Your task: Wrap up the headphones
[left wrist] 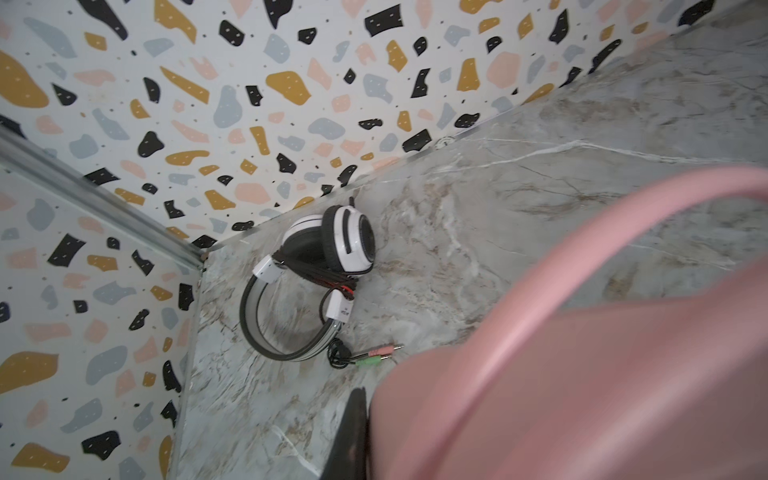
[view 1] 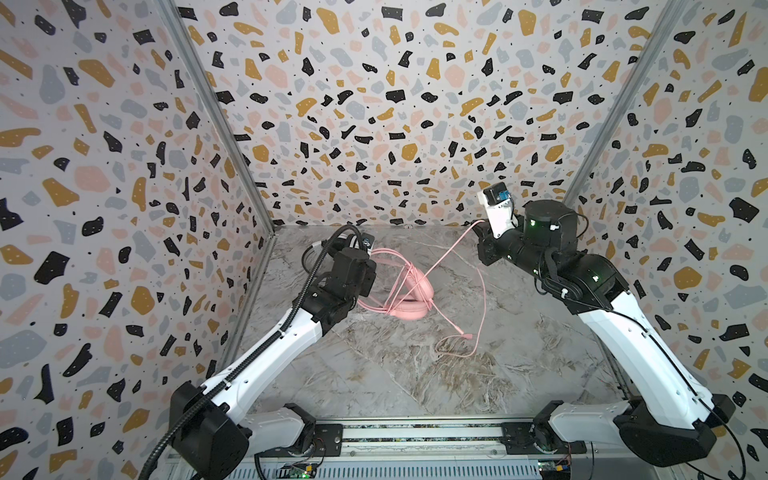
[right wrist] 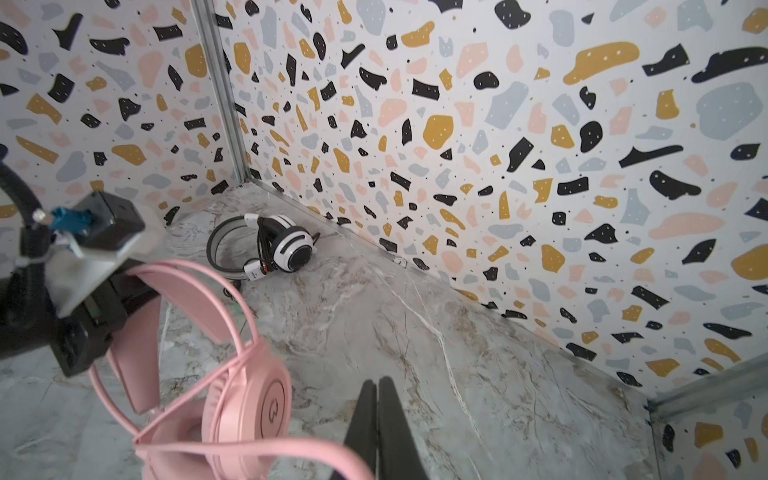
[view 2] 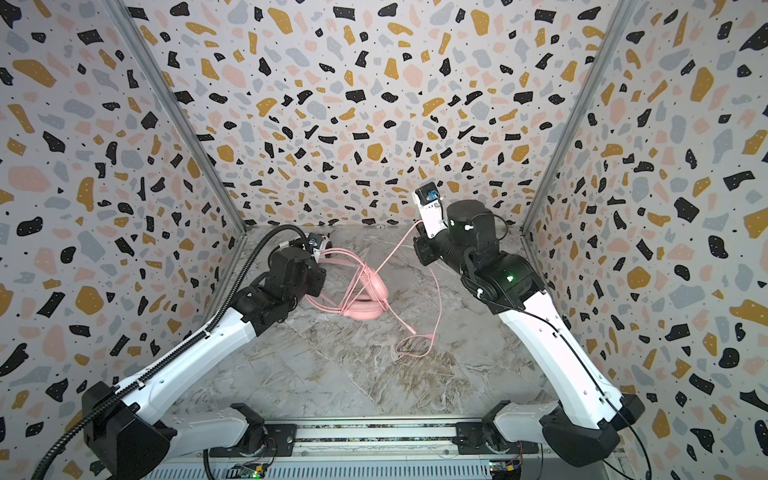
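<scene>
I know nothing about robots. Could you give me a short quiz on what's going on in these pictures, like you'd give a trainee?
1. True or false: the white-and-black headset lies in the middle of the table.
2. What is the right gripper shut on? A) the pink cable B) the white-and-black headset C) nothing
3. Which gripper grasps the pink headset by its headband?

Key:
1. False: it lies in a corner of the table.
2. A.
3. The left gripper.
</scene>
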You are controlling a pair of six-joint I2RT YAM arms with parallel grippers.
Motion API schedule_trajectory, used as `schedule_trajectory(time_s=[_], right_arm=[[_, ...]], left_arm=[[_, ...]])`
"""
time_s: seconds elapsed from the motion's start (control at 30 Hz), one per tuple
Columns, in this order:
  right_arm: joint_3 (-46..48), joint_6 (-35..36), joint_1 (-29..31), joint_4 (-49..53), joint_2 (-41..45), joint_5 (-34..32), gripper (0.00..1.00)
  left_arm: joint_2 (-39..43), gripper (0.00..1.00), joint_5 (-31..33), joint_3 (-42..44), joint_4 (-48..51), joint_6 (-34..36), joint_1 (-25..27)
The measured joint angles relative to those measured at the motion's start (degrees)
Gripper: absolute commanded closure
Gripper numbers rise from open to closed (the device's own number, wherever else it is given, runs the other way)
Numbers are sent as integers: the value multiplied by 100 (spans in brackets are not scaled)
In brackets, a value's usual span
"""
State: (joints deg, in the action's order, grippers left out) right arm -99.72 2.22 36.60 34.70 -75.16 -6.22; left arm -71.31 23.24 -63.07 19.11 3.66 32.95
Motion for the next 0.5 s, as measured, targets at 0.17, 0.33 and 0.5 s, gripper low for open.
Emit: schedule_trajectory(time_s=[0.17, 0.33, 0.5], right_arm=[[-509, 90, -26, -22, -579, 94, 94], [-883, 85, -411, -2, -1119, 352, 94], [-726, -144, -1220, -92, -1261, 798, 94]], left_arm=[[-146, 100, -400, -11, 24, 116, 444], [-35, 100, -1073, -31, -22, 92, 597], [579, 100, -1528, -31, -188, -109, 575]])
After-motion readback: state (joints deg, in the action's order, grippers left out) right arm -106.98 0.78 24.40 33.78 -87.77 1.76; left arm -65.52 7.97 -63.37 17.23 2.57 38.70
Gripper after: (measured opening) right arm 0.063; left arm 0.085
